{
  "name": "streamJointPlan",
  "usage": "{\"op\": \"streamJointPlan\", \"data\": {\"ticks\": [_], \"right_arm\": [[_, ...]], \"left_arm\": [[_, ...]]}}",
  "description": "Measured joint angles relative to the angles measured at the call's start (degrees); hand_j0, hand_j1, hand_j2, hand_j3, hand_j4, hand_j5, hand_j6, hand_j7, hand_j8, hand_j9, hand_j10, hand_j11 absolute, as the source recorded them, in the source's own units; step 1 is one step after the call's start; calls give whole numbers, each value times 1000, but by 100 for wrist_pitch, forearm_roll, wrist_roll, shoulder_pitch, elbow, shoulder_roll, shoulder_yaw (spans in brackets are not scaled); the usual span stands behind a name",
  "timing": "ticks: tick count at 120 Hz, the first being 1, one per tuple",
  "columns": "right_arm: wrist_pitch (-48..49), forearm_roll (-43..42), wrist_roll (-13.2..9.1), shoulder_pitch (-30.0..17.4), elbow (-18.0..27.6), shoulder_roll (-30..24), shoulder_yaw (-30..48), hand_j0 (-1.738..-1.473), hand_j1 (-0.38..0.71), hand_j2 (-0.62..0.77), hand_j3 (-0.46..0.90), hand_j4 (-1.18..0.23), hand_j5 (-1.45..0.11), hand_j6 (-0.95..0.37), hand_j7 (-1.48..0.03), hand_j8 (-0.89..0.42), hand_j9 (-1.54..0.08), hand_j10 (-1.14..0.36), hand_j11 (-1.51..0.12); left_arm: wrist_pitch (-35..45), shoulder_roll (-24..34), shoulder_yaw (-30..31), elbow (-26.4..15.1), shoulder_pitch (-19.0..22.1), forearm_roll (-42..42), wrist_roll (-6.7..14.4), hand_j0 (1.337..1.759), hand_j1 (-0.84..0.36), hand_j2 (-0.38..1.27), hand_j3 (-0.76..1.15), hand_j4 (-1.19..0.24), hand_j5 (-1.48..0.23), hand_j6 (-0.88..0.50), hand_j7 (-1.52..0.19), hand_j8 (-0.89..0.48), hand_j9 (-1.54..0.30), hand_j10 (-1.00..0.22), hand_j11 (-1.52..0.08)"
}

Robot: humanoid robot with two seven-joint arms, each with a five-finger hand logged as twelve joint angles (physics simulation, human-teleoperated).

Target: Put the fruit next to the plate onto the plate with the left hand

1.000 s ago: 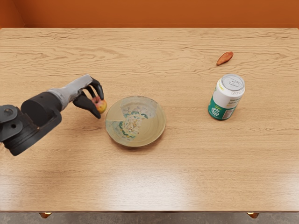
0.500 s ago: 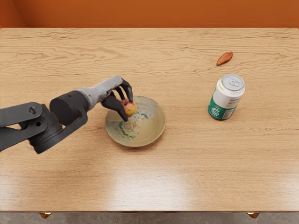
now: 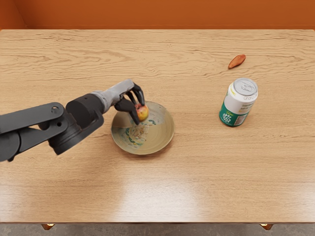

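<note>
One illegibly labelled can (image 3: 238, 103), hand (image 3: 129, 100) gripping fruit (image 3: 142, 113)

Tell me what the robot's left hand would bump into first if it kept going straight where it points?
Probably nothing soon. The left hand, gripping the fruit over the plate, points far-right across the table. The small orange thing lies roughly in line, though depth is unclear.

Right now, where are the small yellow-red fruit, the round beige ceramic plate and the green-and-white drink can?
small yellow-red fruit (image 3: 143, 113): head view, on its exposed front face.
round beige ceramic plate (image 3: 163, 135): head view, on the bare right inner wall.
green-and-white drink can (image 3: 236, 107): head view, on its side label.
</note>
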Motion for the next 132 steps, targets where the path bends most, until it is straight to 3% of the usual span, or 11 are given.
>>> {"op": "streamJointPlan", "data": {"ticks": [5,24,37,52,79,95,116,132], "right_arm": [[0,1,0,2,0,0,2,-1658,-349,0,0,0,0,0,0,0,0,0,0],[0,3,-1,7,0,0,5,-1658,-349,0,0,0,0,0,0,0,0,0,0],[0,4,-1,11,0,0,6,-1658,-349,0,0,0,0,0,0,0,0,0,0],[0,4,-2,13,0,0,6,-1658,-349,0,0,0,0,0,0,0,0,0,0],[0,4,-3,13,2,0,14,-1658,-349,0,0,0,0,0,0,0,0,0,0],[6,9,-6,17,26,0,15,-1658,-349,0,0,0,0,0,0,0,0,0,0],[8,12,-8,21,121,0,22,-1658,-349,0,0,0,0,0,0,0,0,0,0],[9,13,-8,23,161,0,24,-1658,-349,0,0,0,0,0,0,0,0,0,0]], "left_arm": [[6,34,-4,-7,7,3,0,1645,-576,1164,0,-823,-1221,-405,-1169,-471,-1171,-846,-1178],[115,-1,-265,-142,144,24,4,1651,-366,648,0,-627,-883,-429,-858,-461,-863,-635,-867],[162,23,-329,-192,144,26,5,1654,-277,416,0,-541,-743,-425,-728,-443,-731,-546,-734],[189,57,-360,-267,148,7,5,1656,-206,263,0,-473,-637,-411,-629,-421,-631,-476,-632],[141,48,-871,-703,461,-1037,5,1657,118,97,0,-198,-263,-177,-261,-180,-261,-198,-261],[-336,903,-1568,-846,448,-3194,5,1658,221,52,0,-110,-146,-100,-145,-101,-145,-111,-145],[-2998,2445,-2141,-856,569,-6337,5,1658,285,24,0,-56,-73,-51,-72,-52,-72,-56,-72],[-4466,2958,-2204,-670,836,-8295,5,1658,308,14,0,-34,-46,-32,-46,-33,-46,-35,-46]]}}
